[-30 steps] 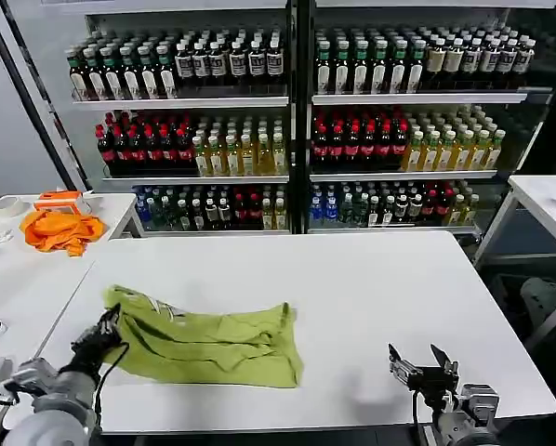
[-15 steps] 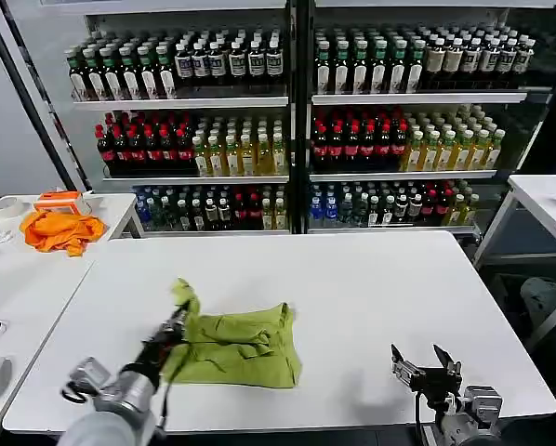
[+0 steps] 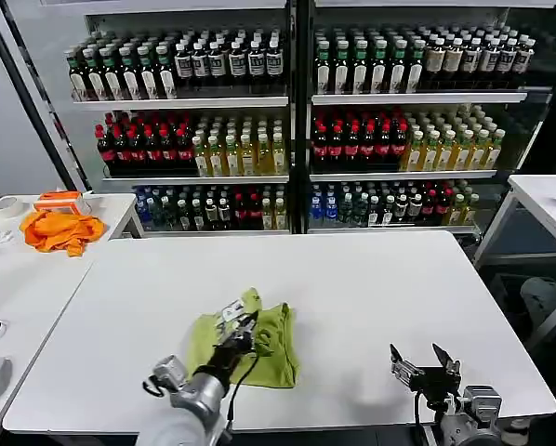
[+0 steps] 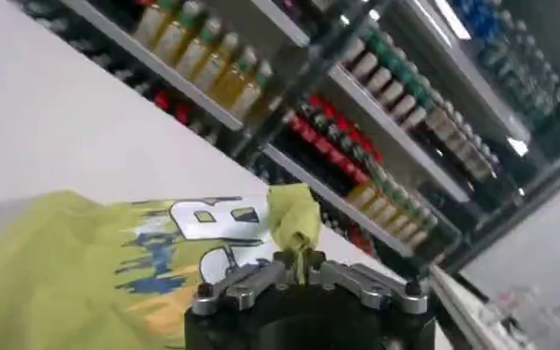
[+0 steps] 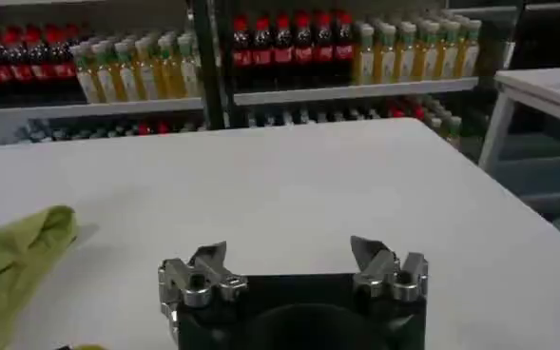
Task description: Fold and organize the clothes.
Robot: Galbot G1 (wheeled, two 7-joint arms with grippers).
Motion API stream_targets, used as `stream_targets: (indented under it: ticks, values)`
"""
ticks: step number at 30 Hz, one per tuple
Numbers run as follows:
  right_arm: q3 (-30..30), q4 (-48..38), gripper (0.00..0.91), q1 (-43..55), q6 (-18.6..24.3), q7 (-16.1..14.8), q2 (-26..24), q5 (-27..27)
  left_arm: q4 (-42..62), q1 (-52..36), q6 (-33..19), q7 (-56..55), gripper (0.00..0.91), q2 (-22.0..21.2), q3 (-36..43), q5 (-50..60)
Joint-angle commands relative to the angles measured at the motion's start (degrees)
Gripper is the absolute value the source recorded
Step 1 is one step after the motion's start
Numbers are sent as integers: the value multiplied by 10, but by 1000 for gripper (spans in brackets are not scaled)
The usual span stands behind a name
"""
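Shelves of bottled drinks [image 3: 297, 121] fill the background behind a broad white desk [image 3: 371, 288]. On the desk's near left part lies the lime yellow-green knit T-shirt [image 3: 259, 346], partly doubled over itself, a printed design showing in the left wrist view. The left gripper [image 3: 237, 330] is pinched tight on a raised flap of the shirt [image 4: 294, 217] — held above the rest. The right gripper [image 3: 424, 362] hovers near the desk's front right edge, jaws wide, holding nothing. Risk: the soft fabric could slip from the pinch and bunch unevenly, spoiling the fold.

White table [image 3: 371, 288] — lime T-shirt [image 3: 273, 358] bunched on it.
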Motion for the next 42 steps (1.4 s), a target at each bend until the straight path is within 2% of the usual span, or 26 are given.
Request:
stream_targets:
  ticks: [1, 8, 12, 18, 21, 32, 42]
  values:
    - [1, -2, 907, 1, 0, 0, -2, 1, 69, -52, -2, 38, 907, -15, 89, 153]
    - [-1, -7, 907, 8, -1, 0, -3, 2, 1, -18, 8, 66, 907, 18, 59, 150]
    - [-5, -12, 907, 15, -1, 1, -3, 3, -22, 19, 8, 47, 907, 51, -11, 149]
    - [-10, -21, 907, 24, 0, 1, -1, 2, 5, 62, 4, 9, 907, 77, -150, 115]
    - [-13, -25, 907, 29, 0, 1, -1, 2, 26, 75, 7, 5, 907, 83, -175, 90]
    - [-15, -28, 907, 35, -3, 4, -1, 2, 72, 65, 19, 9, 907, 57, -136, 85]
    - [-5, -20, 907, 26, -3, 4, -2, 2, 103, 31, 36, 25, 907, 26, -100, 38]
